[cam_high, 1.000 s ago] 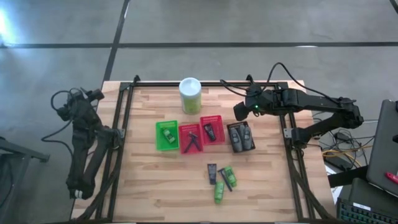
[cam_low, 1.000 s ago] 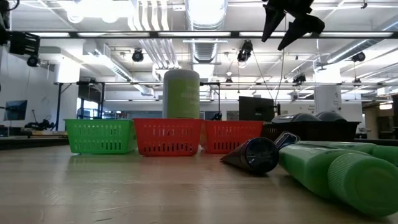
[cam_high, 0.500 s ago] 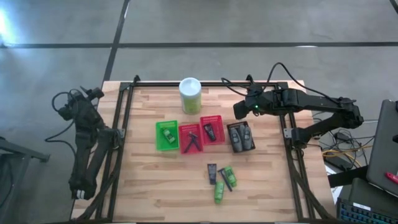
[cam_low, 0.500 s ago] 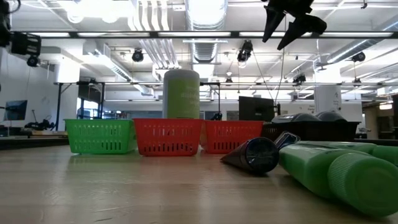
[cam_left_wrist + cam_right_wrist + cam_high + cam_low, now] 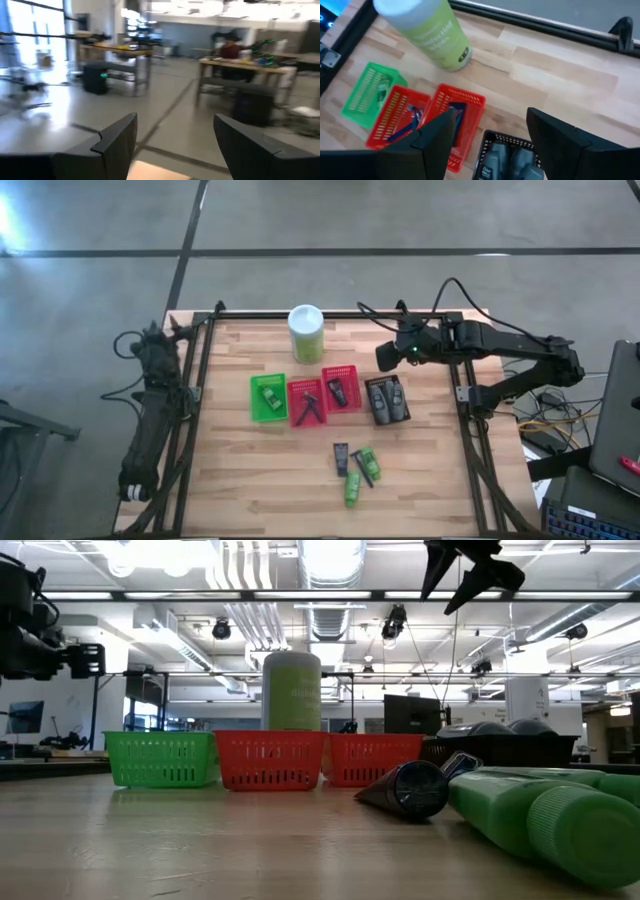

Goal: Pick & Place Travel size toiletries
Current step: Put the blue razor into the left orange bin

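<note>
While toiletries [image 5: 355, 470] lie loose, the open right claw [image 5: 385, 360] hovers empty.

Overhead camera looks straight down on the whole table [image 5: 250, 480]. A table-level camera faces across it into the room, close to a green tube [image 5: 540, 810]. The right wrist camera looks down on the baskets, shared with both; the left faces the room.

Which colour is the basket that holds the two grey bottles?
Black mesh basket; clearest in the high view.
</note>
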Controlling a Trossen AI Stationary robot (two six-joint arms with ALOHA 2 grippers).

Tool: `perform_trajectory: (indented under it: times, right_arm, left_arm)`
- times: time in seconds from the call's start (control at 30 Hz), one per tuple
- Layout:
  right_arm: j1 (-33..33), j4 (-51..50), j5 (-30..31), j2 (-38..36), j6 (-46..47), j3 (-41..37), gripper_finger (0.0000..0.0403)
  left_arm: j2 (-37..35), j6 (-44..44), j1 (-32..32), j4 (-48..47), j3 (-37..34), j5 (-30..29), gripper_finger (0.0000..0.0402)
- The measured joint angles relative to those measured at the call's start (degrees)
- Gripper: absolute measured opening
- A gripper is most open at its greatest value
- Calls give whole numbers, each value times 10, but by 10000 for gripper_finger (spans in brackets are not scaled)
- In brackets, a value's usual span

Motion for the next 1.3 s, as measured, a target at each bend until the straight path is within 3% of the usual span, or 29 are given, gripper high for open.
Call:
perform_trajectory:
  times: [0.13,0.23,0.47,0.57,0.93,1.13,1.3]
  right_arm:
    - [-1,1,3,0,-27,15,257]
    - [-2,0,3,0,-46,21,268]
    - [-14,0,3,0,-52,22,291]
    - [-17,0,3,0,-60,22,302]
    - [-17,0,-7,0,-54,22,336]
    - [-15,0,-253,9,7,19,350]
    - [45,0,-371,31,51,19,354]
  left_arm:
    - [0,-39,0,-9,-1,61,267]
    - [0,-43,1,0,-1,66,267]
    - [1,-249,1,5,0,76,267]
    - [1,-299,1,0,0,72,267]
    - [1,-303,1,-2,-1,70,267]
    - [1,-295,1,-6,-1,70,267]
    - [1,-275,1,-6,-1,70,267]
